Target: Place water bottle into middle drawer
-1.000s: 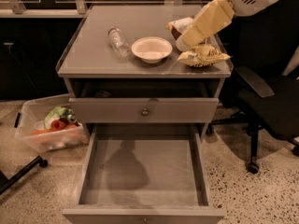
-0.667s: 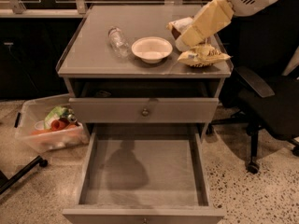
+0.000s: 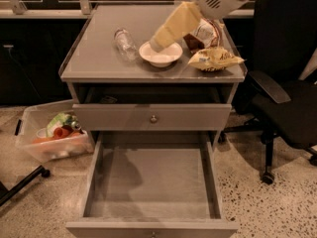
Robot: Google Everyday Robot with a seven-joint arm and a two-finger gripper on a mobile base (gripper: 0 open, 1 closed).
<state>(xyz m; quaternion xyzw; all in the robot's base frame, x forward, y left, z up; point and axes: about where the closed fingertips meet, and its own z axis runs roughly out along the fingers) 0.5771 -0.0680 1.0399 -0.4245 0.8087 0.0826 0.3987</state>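
The water bottle point(image 3: 125, 43), small, clear and crinkled, lies on its side on the cabinet top, left of the white bowl point(image 3: 161, 56). The middle drawer point(image 3: 151, 185) is pulled out wide at the bottom, and its flat grey floor is bare. My arm comes in from the upper right, and its pale yellow end with the gripper point(image 3: 155, 45) hangs over the bowl's left rim, a short way right of the bottle. It holds nothing that I can see.
Chip bags point(image 3: 214, 58) lie on the cabinet top right of the bowl. A shut drawer front with a round knob point(image 3: 153, 118) sits above the open drawer. A plastic bin of items point(image 3: 52, 135) stands on the floor at left. An office chair point(image 3: 285, 100) stands at right.
My arm has swung left from over the chip bags to over the white bowl, nearer the bottle. The bottle, the bowl and the drawer have not moved.
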